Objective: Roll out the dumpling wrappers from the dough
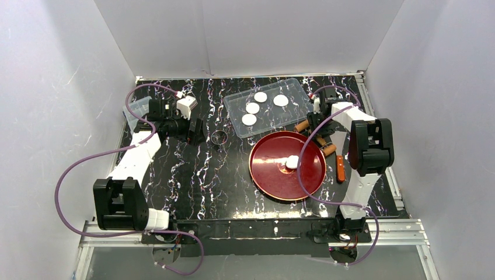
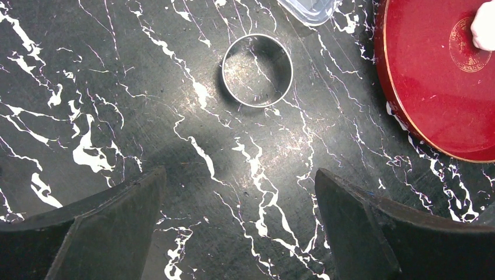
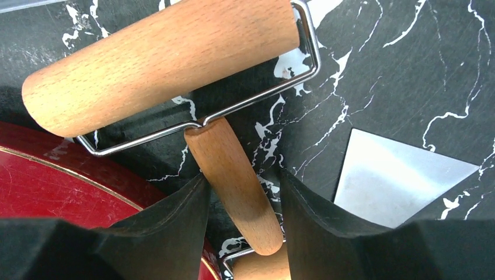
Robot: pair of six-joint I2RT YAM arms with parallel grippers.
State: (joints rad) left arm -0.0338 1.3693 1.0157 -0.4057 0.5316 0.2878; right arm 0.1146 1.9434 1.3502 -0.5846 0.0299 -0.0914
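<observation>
Top view, dough: soft white lump on the glossy red plate, near its middle, well clear of the right claw.
Top view, dumpling wrappers: four flat discs in the clear tray.
Left wrist, left claw: spread wide over the marbled counter, steel ring ahead.
Right wrist, roller handle: smooth wood, lying lengthwise between the jaws; whether it is pinched, I cannot tell.

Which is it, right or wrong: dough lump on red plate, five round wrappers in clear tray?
Wrong on the count: the top external view shows four round wrappers in the clear tray, not five. The dough lump is on the red plate.
</observation>
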